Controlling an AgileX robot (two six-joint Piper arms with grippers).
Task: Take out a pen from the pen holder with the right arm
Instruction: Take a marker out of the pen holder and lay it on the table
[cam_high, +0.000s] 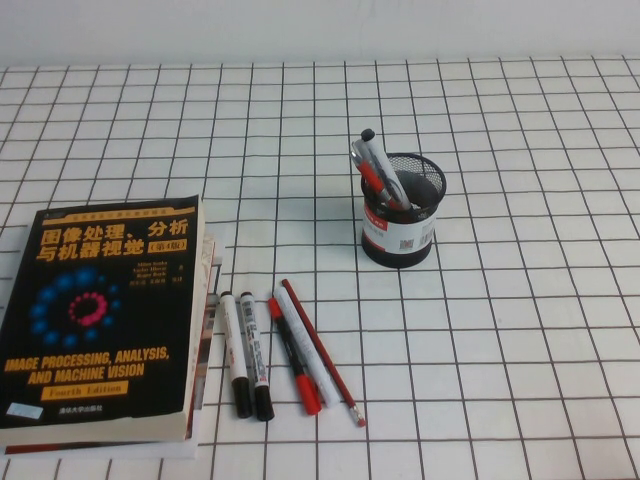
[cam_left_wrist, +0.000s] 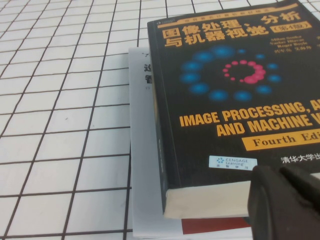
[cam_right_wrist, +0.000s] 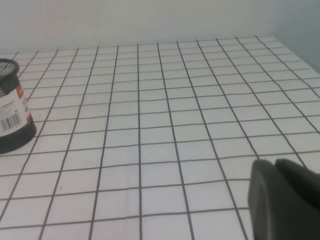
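A black mesh pen holder (cam_high: 402, 215) with a white barcode label stands upright right of the table's middle. Pens (cam_high: 372, 165) with red and grey barrels lean out of its left side. Neither arm shows in the high view. In the right wrist view the holder (cam_right_wrist: 12, 115) is far off at the picture's edge, and my right gripper (cam_right_wrist: 274, 167) hangs over bare grid cloth, shut with nothing in it. In the left wrist view my left gripper (cam_left_wrist: 280, 175) is shut and empty above the near edge of the black book (cam_left_wrist: 235, 90).
The black textbook (cam_high: 100, 310) lies on other books at the front left. Beside it on the cloth lie two black markers (cam_high: 245, 350), a red-capped pen (cam_high: 295, 355) and a red pencil (cam_high: 325, 350). White grid cloth (cam_high: 520, 330) covers the table.
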